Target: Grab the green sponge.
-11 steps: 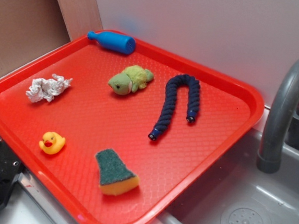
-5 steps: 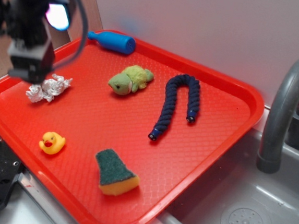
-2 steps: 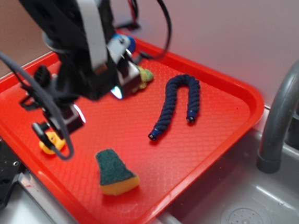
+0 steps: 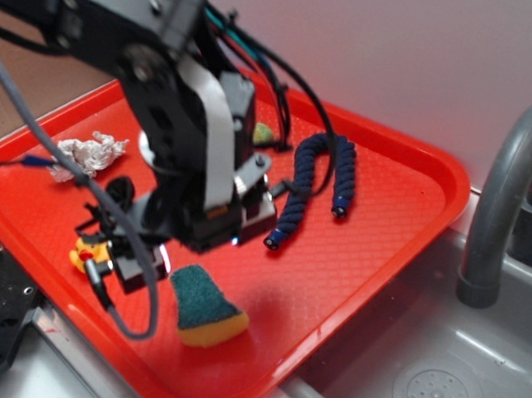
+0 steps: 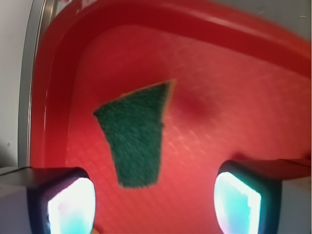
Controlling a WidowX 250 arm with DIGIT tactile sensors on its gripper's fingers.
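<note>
The green sponge [image 4: 203, 305], a wedge with a dark green top over yellow foam, lies on the red tray [image 4: 404, 220] near its front edge. In the wrist view the green sponge [image 5: 134, 131] sits just ahead of the jaws, its narrow end toward the gap and a little left of centre. My gripper [image 4: 201, 245] hovers over the tray just behind and left of the sponge, not touching it. The gripper [image 5: 153, 204] is open and empty, with both fingertips [image 5: 70, 204] wide apart.
A yellow rubber duck [image 4: 82, 256] is partly hidden by the gripper's left side. A crumpled foil ball [image 4: 88, 154] lies at the left and a dark blue rope [image 4: 319, 180] at the middle right. The plush turtle [image 4: 264, 134] is mostly hidden. A grey faucet [image 4: 514, 183] and sink [image 4: 436, 391] are to the right.
The arm entered from the upper left and swept down across the tray toward the front. The gripper now hangs close beside the sponge. The objects have not moved.
</note>
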